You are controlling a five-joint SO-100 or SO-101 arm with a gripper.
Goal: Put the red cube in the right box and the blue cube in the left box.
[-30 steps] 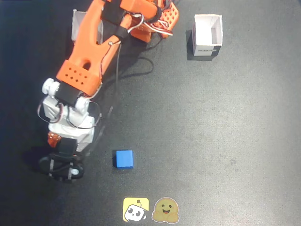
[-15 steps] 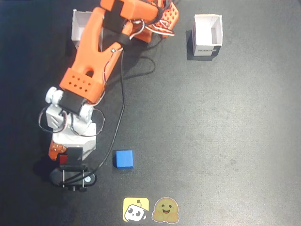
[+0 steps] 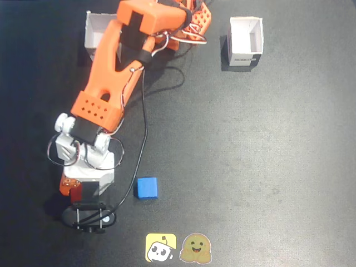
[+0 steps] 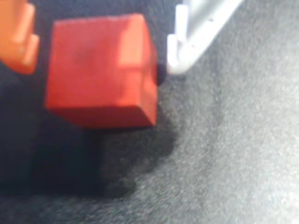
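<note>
The red cube [image 4: 100, 70] sits between my gripper's [image 4: 100, 72] two fingers in the wrist view: the orange finger [image 4: 18, 42] to its left, the white finger [image 4: 180, 56] to its right. A narrow dark gap shows on each side, so the jaws stand open around it. In the fixed view the gripper [image 3: 83, 193] is at the lower left, with the red cube [image 3: 75, 193] partly hidden in it. The blue cube [image 3: 147, 188] lies to its right. The right box [image 3: 245, 41] stands at the top right. The left box [image 3: 98, 29] is at the top left, partly behind the arm.
Two small sticker-like figures [image 3: 178, 248] lie at the bottom edge of the dark mat in the fixed view. A black cable [image 3: 143, 128] runs down from the arm's base toward the gripper, passing near the blue cube.
</note>
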